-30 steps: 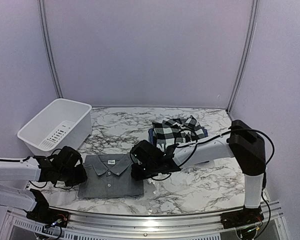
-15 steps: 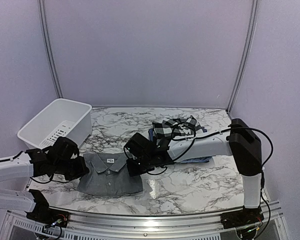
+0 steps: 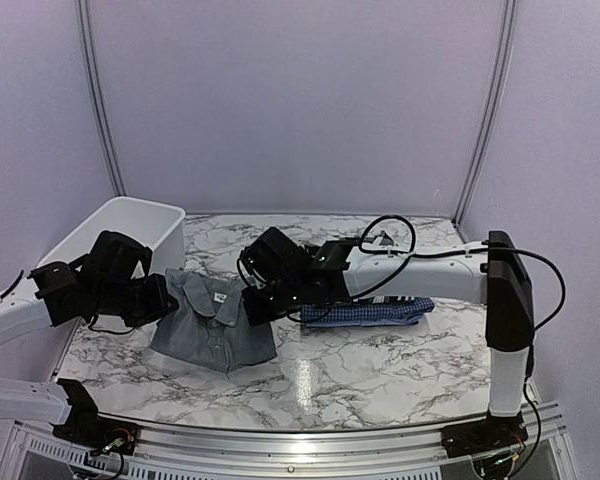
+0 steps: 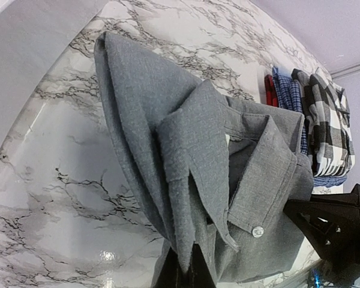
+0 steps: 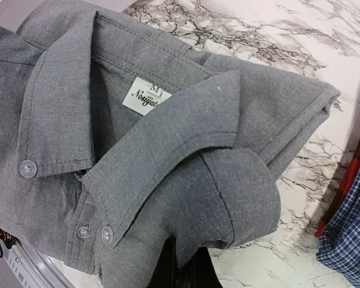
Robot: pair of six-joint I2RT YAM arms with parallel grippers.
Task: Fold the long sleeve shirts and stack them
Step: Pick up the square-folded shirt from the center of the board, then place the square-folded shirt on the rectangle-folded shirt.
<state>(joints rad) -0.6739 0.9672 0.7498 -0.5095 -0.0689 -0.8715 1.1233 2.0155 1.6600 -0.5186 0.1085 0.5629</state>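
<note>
Grey woven cloth, light and limp: the grey shirt (image 3: 212,325) hangs folded just left of the folded stack (image 3: 370,312). The left end effector (image 3: 158,305) and right end effector (image 3: 255,308) each pinch a shoulder edge. Those edges look like the best hold, though the loose layers could slide apart.

Left gripper (image 3: 165,298) and right gripper (image 3: 252,305) tips are buried in the grey shirt (image 3: 212,325), and the right arm (image 3: 420,275) hides most of the folded stack (image 3: 370,312).

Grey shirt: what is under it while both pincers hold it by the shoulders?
Only marble table shows beneath the grey shirt, held up by the left pincer and right pincer. The hanging cloth covers the spot under its hem; whether it touches cannot be told.
</note>
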